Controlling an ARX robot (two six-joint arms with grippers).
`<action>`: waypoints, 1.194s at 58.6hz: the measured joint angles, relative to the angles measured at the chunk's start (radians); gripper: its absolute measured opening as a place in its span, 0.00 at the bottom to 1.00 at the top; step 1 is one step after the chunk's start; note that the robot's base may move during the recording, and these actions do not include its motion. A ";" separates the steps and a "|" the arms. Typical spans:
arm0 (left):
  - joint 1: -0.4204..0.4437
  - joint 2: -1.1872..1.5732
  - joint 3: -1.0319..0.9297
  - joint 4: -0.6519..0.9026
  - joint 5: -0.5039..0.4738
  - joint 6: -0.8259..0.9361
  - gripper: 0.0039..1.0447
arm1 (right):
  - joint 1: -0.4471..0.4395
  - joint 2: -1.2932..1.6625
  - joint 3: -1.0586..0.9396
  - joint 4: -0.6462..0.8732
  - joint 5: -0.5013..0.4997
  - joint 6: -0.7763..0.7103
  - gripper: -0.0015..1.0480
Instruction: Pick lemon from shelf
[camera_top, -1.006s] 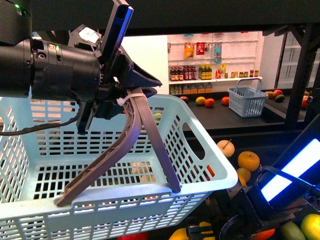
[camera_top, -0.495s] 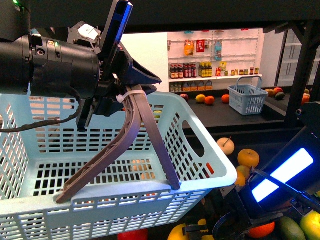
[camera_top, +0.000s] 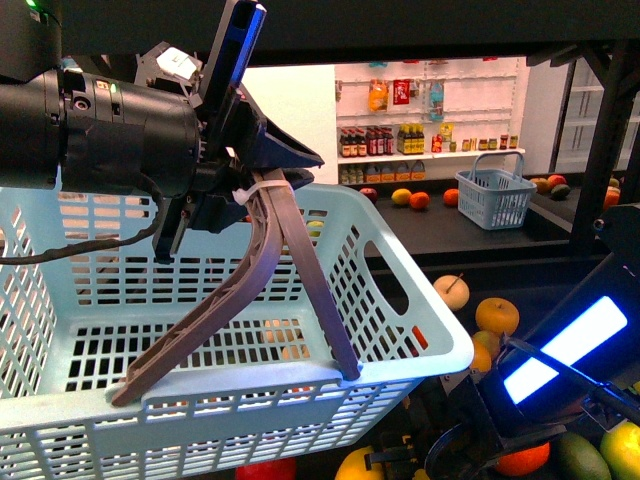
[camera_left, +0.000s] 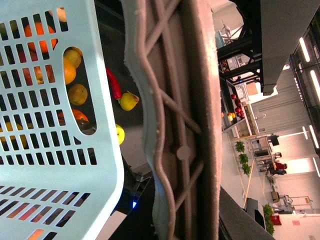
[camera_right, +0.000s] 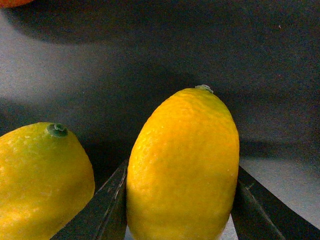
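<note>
The fingers (camera_right: 107, 210) of the right gripper (camera_right: 182, 167) pinch the lemon (camera_right: 182, 145) by both flanks. It rests on the shelf tabletop (camera_right: 150, 50), apparently toward the near edge. The left gripper (camera_top: 240, 190) clamps the basket handle (camera_top: 225, 310). Risk: the rind slips during lift, and the lemon strikes the adjacent lemon (camera_right: 40, 185).

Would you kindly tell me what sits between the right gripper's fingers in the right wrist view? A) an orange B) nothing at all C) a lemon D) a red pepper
C: the lemon stands between the right gripper's dark fingers, which touch it on both sides, with a second lemon just beside it.
</note>
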 joint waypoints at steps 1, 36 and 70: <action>0.000 0.000 0.000 0.000 0.000 0.000 0.12 | -0.003 -0.004 -0.007 0.004 -0.002 0.000 0.46; 0.000 0.000 0.000 0.000 0.000 0.000 0.11 | -0.231 -0.710 -0.519 0.236 -0.090 -0.048 0.46; 0.000 0.000 0.000 0.000 0.000 0.000 0.11 | 0.037 -1.042 -0.679 0.233 -0.186 -0.012 0.46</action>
